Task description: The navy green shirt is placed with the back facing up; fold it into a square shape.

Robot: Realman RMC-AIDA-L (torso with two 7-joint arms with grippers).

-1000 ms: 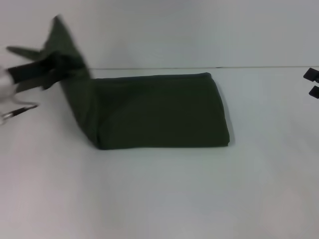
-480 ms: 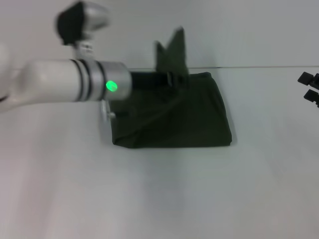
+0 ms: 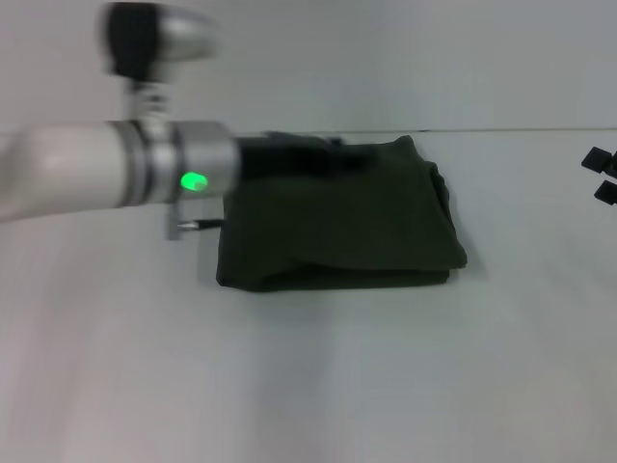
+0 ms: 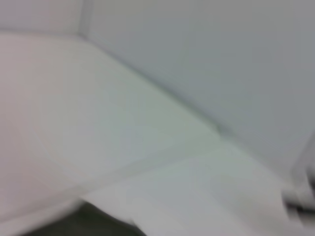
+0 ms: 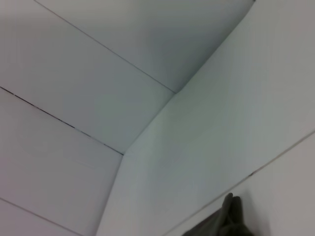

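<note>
A: Start big. Where does everything sit?

B: The white desk [image 3: 308, 386] carries the navy green shirt [image 3: 337, 222], lying a little toward 12 o'clock of the desk's middle as a near-square bundle, with a doubled layer bulging at its 3 o'clock edge.

A: And the arms?

B: The left arm reaches in from 9 o'clock, its left tool [image 3: 323, 159] over the shirt's 12 o'clock edge. I cannot tell whether it is wide, narrow or holding cloth. The right tool [image 3: 603, 176] hangs at the far 3 o'clock edge, well apart from the shirt; its opening is wide.

A: Which step, then?

B: I judge the final crosswise fold is being laid down. Next calls for letting the cloth settle, then lifting clear without dragging the top layer.
</note>
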